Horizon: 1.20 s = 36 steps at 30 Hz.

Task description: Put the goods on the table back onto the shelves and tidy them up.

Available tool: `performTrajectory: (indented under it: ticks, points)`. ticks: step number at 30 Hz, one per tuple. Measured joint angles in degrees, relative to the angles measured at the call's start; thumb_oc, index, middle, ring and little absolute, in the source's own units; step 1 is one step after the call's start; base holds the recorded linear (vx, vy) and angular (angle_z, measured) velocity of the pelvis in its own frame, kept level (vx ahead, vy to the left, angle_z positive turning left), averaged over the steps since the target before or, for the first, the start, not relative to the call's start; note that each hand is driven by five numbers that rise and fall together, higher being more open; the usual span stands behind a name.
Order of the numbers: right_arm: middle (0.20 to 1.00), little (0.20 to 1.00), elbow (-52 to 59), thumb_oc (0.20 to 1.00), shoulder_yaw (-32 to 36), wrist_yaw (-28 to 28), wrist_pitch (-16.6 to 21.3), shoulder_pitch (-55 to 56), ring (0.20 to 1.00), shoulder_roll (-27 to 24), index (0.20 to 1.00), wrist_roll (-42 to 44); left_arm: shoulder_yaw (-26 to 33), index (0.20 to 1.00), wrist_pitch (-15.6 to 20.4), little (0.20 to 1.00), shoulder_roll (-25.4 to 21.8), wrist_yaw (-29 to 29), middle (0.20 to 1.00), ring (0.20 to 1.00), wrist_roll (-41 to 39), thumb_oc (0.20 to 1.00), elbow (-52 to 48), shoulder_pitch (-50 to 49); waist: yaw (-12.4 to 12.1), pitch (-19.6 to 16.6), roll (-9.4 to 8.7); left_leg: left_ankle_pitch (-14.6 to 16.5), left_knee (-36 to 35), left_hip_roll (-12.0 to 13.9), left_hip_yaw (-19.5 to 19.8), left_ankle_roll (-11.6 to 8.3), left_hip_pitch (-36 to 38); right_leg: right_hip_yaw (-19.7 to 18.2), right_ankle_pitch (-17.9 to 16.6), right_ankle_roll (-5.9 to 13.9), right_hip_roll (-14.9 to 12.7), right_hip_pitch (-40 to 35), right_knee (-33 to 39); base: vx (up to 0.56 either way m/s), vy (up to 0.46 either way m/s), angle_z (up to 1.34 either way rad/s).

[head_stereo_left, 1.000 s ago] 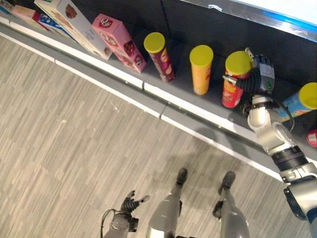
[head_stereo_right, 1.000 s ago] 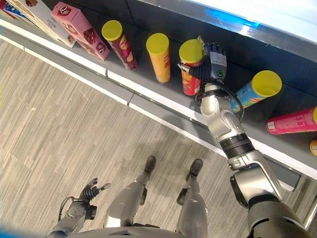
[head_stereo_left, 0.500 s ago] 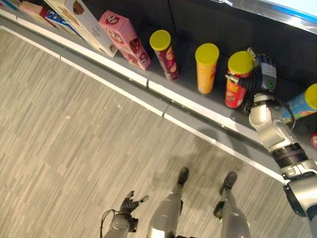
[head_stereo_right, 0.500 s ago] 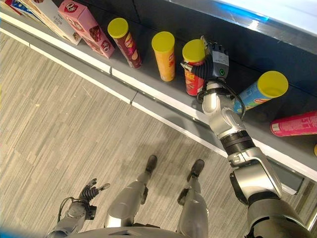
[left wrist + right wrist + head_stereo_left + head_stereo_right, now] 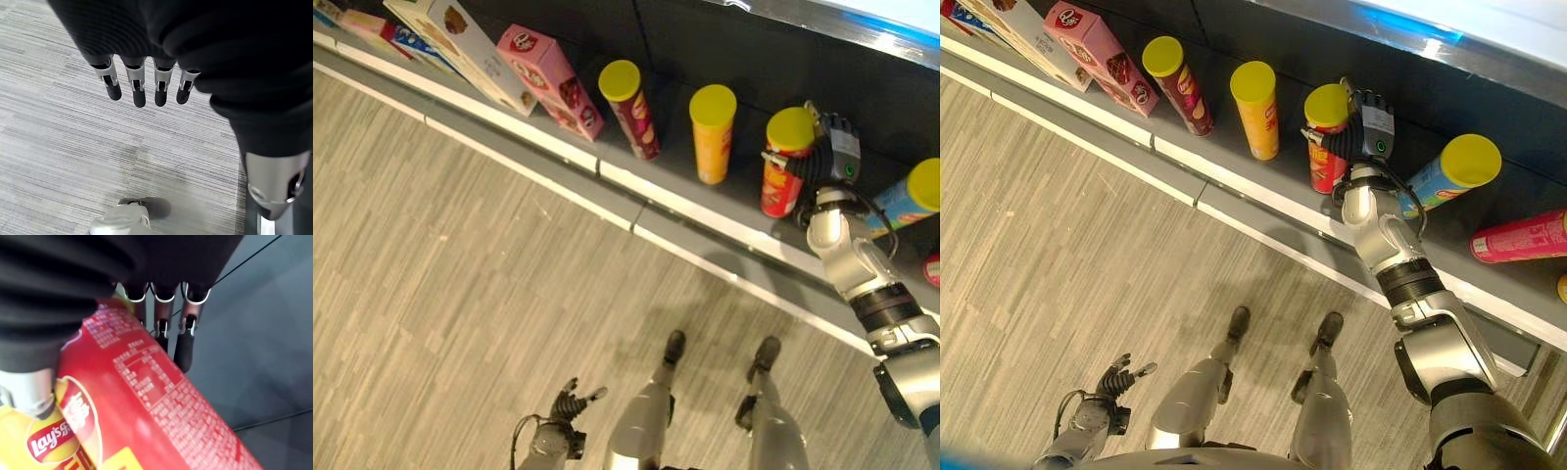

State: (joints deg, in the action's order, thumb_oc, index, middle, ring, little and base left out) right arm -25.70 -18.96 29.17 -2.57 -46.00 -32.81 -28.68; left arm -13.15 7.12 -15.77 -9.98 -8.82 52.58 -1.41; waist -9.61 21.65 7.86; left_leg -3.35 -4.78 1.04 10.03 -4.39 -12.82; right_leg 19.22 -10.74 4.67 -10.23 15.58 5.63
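My right robot hand (image 5: 829, 147) is up at the dark grey shelf (image 5: 675, 186), its fingers (image 5: 185, 340) and thumb curled around the tall red cylindrical chip can with a yellow plastic lid (image 5: 781, 164); the can stands upright on the shelf, with my palm against its side and the fingers reaching round its far side toward the dark back panel. Just beside that robot hand, on its outer side, a light blue chip can with a yellow lid (image 5: 1449, 176) stands upright, and beyond that a pink chip can (image 5: 1520, 236) stands upright too. On the inner side, near my grip, an orange chip can with a yellow lid (image 5: 712, 134) stands upright, then a dark maroon chip can with a yellow lid (image 5: 628, 109) stands upright, and farther along stand a pink cardboard box (image 5: 548, 78) and a white cardboard box (image 5: 460, 51). My left robot hand (image 5: 570, 403) hangs low over the grey wood-grain floor (image 5: 460, 294), well apart from the shelf, fingers (image 5: 138, 85) straight and relaxed, holding nothing.
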Motion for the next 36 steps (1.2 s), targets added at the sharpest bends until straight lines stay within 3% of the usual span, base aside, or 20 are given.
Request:
performTrajectory:
  ticks: [4,36]
  points:
    - [0.2,0.2,0.0,0.2,-2.0,0.0,0.0,0.0,0.2,0.0,0.2,0.0,0.0,1.0,0.1,1.0,0.0,-0.1,1.0,1.0,0.0,1.0,0.0,0.0,0.0,-0.6,0.94,0.0,0.0,0.0,0.0,0.0,0.0,0.0,0.0,-0.01,0.0,0.0,0.0,0.0,0.0,0.0]
    - [0.2,0.2,-2.9,0.2,-2.3,0.4,0.0,-3.5,0.2,-1.5,0.2,0.4,-0.1,1.0,0.3,1.0,0.0,-0.9,1.0,1.0,0.0,1.0,1.7,0.1,-0.1,-0.6,0.96,-0.2,-0.1,0.0,0.0,-0.05,-1.0,0.0,-0.1,-0.06,0.1,1.1,0.0,0.0,0.0,0.0]
